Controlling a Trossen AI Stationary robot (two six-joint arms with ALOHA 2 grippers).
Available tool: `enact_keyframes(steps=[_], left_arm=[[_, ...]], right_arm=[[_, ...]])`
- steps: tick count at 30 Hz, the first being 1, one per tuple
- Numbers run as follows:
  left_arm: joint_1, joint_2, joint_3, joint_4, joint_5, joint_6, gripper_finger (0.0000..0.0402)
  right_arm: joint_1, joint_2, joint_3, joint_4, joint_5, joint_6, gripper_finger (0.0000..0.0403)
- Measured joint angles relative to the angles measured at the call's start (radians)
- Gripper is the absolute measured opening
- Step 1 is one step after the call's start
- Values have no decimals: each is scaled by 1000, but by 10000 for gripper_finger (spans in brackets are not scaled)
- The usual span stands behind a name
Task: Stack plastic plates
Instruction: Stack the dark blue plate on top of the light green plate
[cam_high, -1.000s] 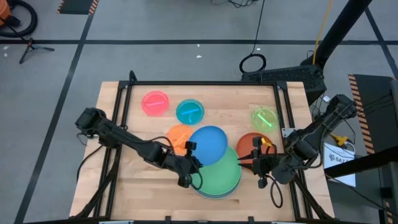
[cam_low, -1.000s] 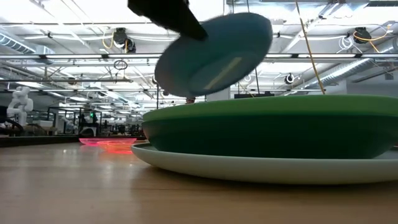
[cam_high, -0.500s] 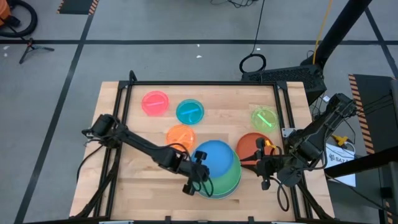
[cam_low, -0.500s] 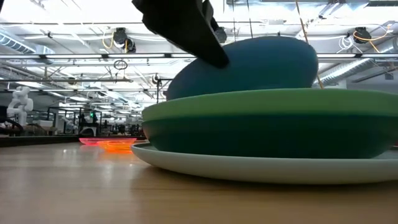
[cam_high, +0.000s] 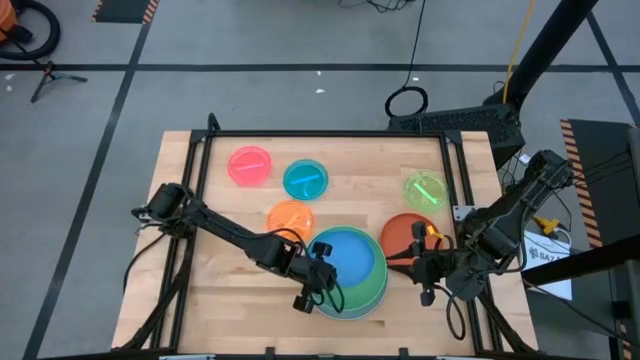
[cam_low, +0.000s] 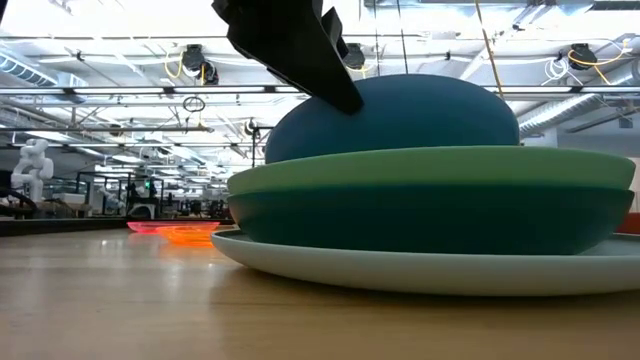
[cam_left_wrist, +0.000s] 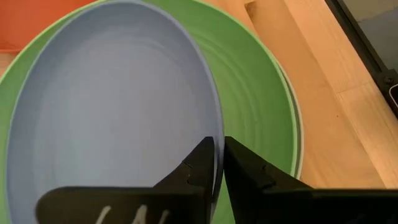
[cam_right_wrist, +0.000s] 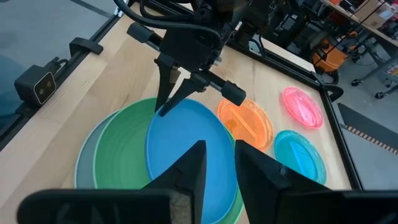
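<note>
The blue plate (cam_high: 350, 256) lay on the green stack near the table's (cam_high: 200, 300) front edge, its rim between the left gripper's (cam_high: 318, 281) barely parted fingers; the right gripper (cam_high: 417, 262), fingers slightly apart, waited beside.

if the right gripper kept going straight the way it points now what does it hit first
Most likely the left gripper: the right gripper aims over the blue plate on top of the stack, with the left gripper at that plate's far edge. Depth is hard to judge.

Wooden table (cam_high: 220, 300), grey floor (cam_high: 250, 40) with black lines, coiled black cable (cam_high: 407, 101)
</note>
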Motion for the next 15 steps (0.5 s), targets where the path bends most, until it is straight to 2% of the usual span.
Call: enact_keyframes(steps=[10, 15], left_arm=[[0, 0, 0, -6, -1, -19, 49], [1, 0, -1, -11, -1, -48, 108]], right_arm=[[0, 0, 0, 0, -1, 7, 77], [0, 0, 0, 0, -1, 12, 77]])
